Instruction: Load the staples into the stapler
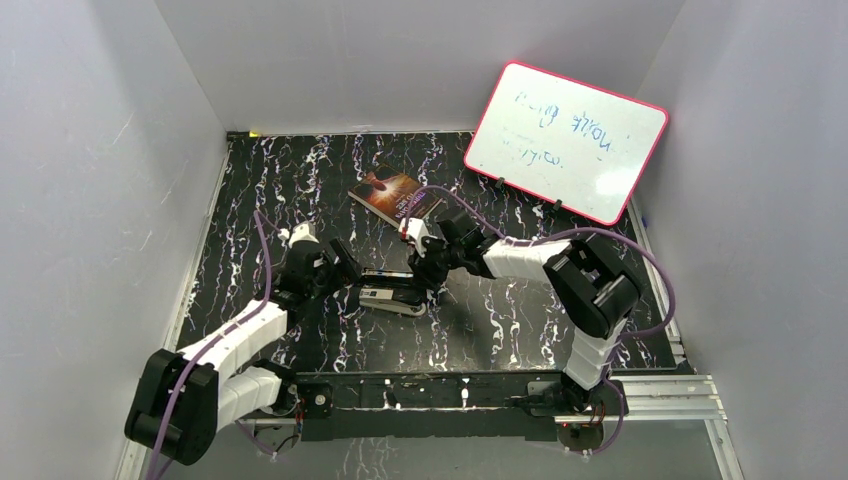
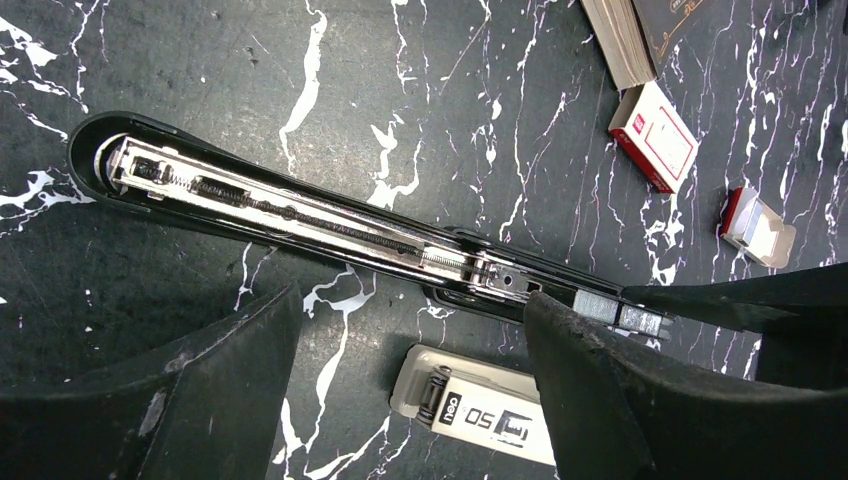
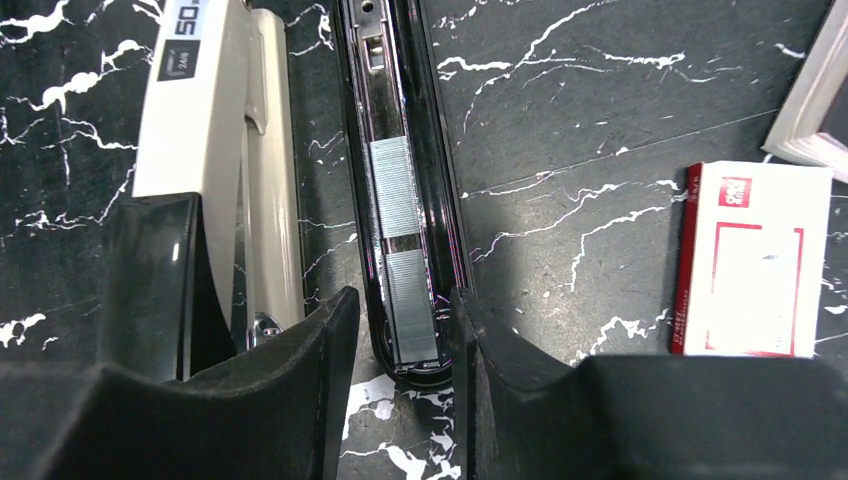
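The stapler (image 1: 392, 292) lies swung open at mid-table, its long axis roughly nine to three from above. Over to the right wrist view: the black channel (image 3: 385, 100) runs twelve to six, and in it are the staples (image 3: 395, 190), two silver strips end to end, lined up with the channel. The right gripper (image 3: 402, 310) straddles the six o'clock end, jaws about halfway apart and hugging the rails; whether it is pinching them I cannot tell. The left gripper (image 2: 412, 300) hangs spread wide, holding nothing. The white-and-red box (image 3: 755, 260) sits at three o'clock of the staples, well apart.
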You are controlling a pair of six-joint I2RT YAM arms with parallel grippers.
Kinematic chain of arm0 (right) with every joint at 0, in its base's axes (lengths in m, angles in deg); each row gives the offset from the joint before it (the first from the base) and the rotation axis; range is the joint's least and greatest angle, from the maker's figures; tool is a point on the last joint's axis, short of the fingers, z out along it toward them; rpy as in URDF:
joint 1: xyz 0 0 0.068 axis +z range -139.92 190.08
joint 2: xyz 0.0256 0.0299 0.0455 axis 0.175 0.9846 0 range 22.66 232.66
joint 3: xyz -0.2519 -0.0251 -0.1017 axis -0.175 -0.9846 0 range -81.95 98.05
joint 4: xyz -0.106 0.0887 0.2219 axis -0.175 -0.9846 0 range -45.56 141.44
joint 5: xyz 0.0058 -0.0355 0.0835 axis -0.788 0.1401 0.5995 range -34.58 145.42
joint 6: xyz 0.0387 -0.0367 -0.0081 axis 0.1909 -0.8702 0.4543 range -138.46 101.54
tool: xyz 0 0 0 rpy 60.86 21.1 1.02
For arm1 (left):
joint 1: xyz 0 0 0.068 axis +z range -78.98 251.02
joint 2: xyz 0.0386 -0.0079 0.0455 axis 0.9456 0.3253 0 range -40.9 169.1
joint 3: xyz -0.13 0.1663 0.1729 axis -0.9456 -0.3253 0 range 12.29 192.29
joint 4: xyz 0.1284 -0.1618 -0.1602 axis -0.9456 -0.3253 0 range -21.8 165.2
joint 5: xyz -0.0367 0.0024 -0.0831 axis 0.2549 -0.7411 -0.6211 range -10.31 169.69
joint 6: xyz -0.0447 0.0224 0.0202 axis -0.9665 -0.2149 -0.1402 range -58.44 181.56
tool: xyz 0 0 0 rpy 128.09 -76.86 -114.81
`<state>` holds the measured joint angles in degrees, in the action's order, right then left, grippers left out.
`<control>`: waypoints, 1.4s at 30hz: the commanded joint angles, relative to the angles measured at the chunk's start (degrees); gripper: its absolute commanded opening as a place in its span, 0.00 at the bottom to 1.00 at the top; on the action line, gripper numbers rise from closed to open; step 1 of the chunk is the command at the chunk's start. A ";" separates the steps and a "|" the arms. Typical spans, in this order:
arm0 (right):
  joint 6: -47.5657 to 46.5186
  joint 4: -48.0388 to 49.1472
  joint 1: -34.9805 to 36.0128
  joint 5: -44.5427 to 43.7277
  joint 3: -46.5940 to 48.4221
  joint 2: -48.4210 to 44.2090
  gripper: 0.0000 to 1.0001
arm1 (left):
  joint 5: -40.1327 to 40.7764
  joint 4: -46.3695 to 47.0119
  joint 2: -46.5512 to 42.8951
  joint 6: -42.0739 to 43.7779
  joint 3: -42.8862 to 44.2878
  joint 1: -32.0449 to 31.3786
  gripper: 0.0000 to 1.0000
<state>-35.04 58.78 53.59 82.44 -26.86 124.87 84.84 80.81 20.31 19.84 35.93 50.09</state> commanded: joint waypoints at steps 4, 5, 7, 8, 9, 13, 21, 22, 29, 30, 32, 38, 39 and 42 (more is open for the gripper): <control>-0.67 0.32 -0.09 0.93 3.23 3.00 0.37 | -2.15 3.14 0.51 -3.16 -0.76 1.65 0.80; -0.37 0.72 -0.07 0.59 3.12 3.26 0.33 | -2.53 3.92 0.82 -3.79 -0.87 1.90 0.80; 0.47 1.49 -0.12 -0.22 3.01 3.78 0.26 | -3.70 5.49 1.69 -5.08 -1.08 2.30 0.81; 0.90 1.79 -0.07 -0.37 3.03 3.98 0.22 | -4.25 6.37 2.17 -6.06 -1.32 2.50 0.81; 1.28 2.07 -0.07 -0.41 2.93 4.11 0.19 | -4.91 7.67 2.61 -6.93 -1.69 2.65 0.81; 4.36 3.88 -0.08 -0.74 2.18 4.61 0.07 | -7.51 12.26 5.25 -10.33 -2.85 3.34 0.82; 11.07 7.29 -0.09 -0.45 0.20 4.57 0.00 | -8.39 21.62 10.59 -15.27 -4.53 3.72 0.83; 11.53 7.71 -0.08 -0.01 0.01 4.54 0.00 | -8.07 23.41 11.53 -15.89 -5.10 3.74 0.83; 11.63 8.14 -0.01 1.07 -0.91 3.74 0.00 | -5.69 41.20 21.31 -21.16 -8.08 4.19 0.73; 11.39 7.85 0.02 1.15 -0.94 3.70 0.00 | -5.50 42.96 22.88 -21.21 -7.69 4.26 0.71; 11.02 7.34 0.01 1.22 -0.98 3.78 0.00 | -5.44 45.81 26.12 -20.55 -6.79 4.36 0.66; 10.20 6.84 0.01 1.34 -1.23 4.12 0.00 | -8.94 49.83 30.80 -13.63 -2.71 4.75 0.46; 10.10 6.82 0.00 1.28 -1.14 4.22 0.00 | -10.29 50.11 31.52 -11.81 -1.99 4.69 0.41; 9.68 6.84 0.02 1.01 -1.06 4.54 0.00 | -13.26 50.56 32.68 -6.59 -0.35 4.75 0.30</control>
<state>-24.04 66.58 52.95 81.05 -27.12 128.26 75.60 128.96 51.91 4.76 32.39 54.62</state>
